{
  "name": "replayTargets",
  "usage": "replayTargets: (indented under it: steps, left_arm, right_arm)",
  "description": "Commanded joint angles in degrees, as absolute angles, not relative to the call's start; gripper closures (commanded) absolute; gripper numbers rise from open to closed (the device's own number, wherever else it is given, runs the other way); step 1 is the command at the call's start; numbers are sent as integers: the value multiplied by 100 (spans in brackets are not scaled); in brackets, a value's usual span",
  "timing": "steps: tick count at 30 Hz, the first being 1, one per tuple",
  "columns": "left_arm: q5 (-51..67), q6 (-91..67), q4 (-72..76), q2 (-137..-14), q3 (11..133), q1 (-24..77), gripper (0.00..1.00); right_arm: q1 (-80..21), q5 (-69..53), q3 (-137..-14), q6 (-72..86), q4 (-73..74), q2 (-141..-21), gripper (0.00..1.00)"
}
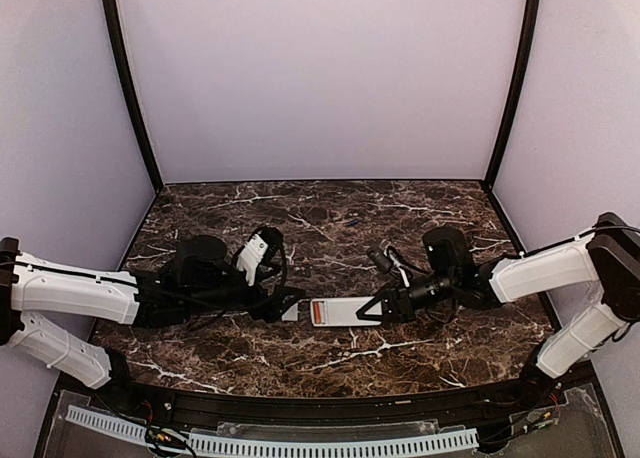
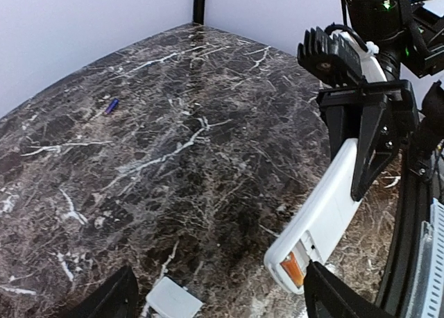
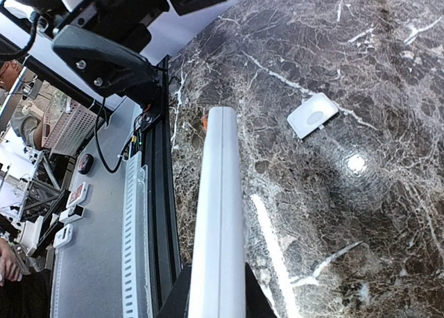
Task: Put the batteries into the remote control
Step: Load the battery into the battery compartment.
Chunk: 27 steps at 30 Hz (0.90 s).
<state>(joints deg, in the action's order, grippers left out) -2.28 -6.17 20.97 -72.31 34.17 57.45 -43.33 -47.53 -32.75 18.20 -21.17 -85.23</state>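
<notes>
Left gripper [image 2: 220,291] jaws wide open, nothing between them, low over the table [image 2: 173,193] just left of the remote's end. Right gripper [image 1: 386,307] closed on the remote [image 1: 345,311], clamping its right end and holding it roughly level, long axis left-right, near-centre of the table. Orange battery [image 2: 293,268] sits in the open bay at the remote's left end; looks seated, but can't tell whether it's fully down. Blue battery [image 2: 111,105] lies alone on the marble toward the far side, well apart from the remote. Cover [image 2: 170,300] lies flat on the table just beside the left gripper, just clear of the remote's left tip. Step in hand, as I read it: one cell in, left arm free to fetch the second. To do it well: lift the left gripper clear before swinging, so the fingers don't knock the remote or flick the cover. Come down on the blue battery with the jaws across its length and pinch mid-body, since it's round and will likely roll on smooth marble. Right gripper should hold firm, bay facing up and toward the left arm. Match polarity to the empty slot. Risks: battery squirting out, orange cell popping loose if the remote tilts.
</notes>
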Motion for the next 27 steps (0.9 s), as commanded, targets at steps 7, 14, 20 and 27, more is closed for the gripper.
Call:
replayTargets:
  steps: [7,14,20,27]
  left_arm:
    - [1882,-1960,2310,-7869,3730,5451,33]
    - [1944,-2215,2641,-8132,3732,5410,43]
    - [2168,-2477,2990,-8299,3656,5293,52]
    - [2331,-2631,3204,-8421,3568,5203,69]
  right_arm:
    - [-4288,-4920,-3402,1653,-2030,-8107,100]
    - [-4286,-5045,-3380,1626,-2085,-8033,100]
    - [-4298,-5178,-3345,1602,-2185,-7960,100]
    - [-4293,-5286,-3290,1621,-2297,-7860,100]
